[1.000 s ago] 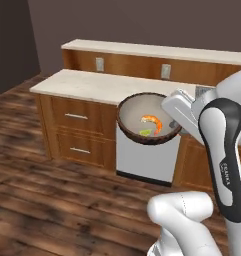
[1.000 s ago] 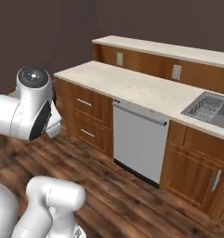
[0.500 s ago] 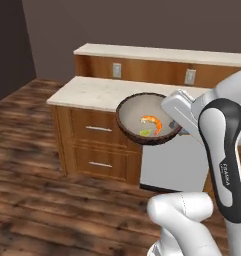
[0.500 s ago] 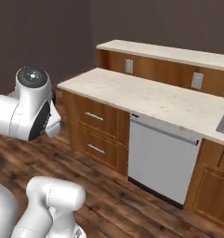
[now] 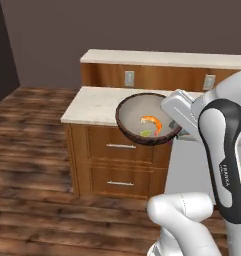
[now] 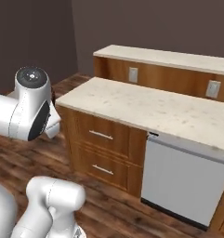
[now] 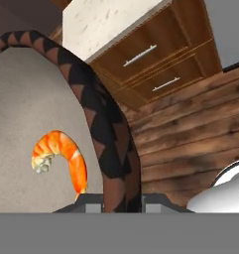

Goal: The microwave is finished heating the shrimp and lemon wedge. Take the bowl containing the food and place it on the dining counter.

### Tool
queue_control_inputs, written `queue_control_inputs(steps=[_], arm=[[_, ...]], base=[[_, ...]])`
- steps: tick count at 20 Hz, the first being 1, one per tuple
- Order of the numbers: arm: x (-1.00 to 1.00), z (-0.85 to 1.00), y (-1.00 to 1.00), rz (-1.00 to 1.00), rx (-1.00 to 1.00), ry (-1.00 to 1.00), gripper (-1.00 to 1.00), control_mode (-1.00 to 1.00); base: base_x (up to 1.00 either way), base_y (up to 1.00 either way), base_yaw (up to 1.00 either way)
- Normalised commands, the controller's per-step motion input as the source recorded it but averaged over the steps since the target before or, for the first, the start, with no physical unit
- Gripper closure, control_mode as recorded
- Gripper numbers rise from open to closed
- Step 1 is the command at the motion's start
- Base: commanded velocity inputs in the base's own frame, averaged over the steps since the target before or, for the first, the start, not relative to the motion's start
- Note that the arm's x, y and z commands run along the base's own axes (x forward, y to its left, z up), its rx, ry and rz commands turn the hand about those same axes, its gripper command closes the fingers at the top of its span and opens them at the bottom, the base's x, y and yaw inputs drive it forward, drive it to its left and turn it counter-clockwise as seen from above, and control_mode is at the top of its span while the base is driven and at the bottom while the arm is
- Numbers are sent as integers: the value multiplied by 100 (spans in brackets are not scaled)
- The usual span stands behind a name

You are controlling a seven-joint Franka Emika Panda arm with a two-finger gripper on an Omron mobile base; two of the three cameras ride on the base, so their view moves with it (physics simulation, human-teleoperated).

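My gripper is shut on the right rim of the dark-brown bowl, holding it in the air in front of the arm. On the bowl's pale inside lie the orange shrimp and the yellow-green lemon wedge. The hand view looks along the bowl's patterned rim, clamped between the finger tips of the gripper, with the shrimp just left of it. A speckled beige counter on wooden drawers stands beyond the bowl, and a higher beige top rises behind it. The microwave is out of view.
A grey dishwasher front sits right of the drawers. Wall outlets are set in the wooden panel under the raised top. Dark wooden floor spreads to the left and in front of the cabinets.
The whole picture has shifted, so the base has driven: the counter stands nearer and further right in both base views. The bowl stays held in the same place relative to the arm.
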Motion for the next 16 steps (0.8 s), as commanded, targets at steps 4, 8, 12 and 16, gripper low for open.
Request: queue_control_inputs(steps=[4,8,12,16], arm=[[0,0,0,0,0,0,100,100],[0,0,0,0,0,0,100,100],[0,0,0,0,0,0,100,100],[0,0,0,0,0,0,100,100]], base=[[100,100,-27],[100,100,-24],[100,100,-22],[96,100,-21]])
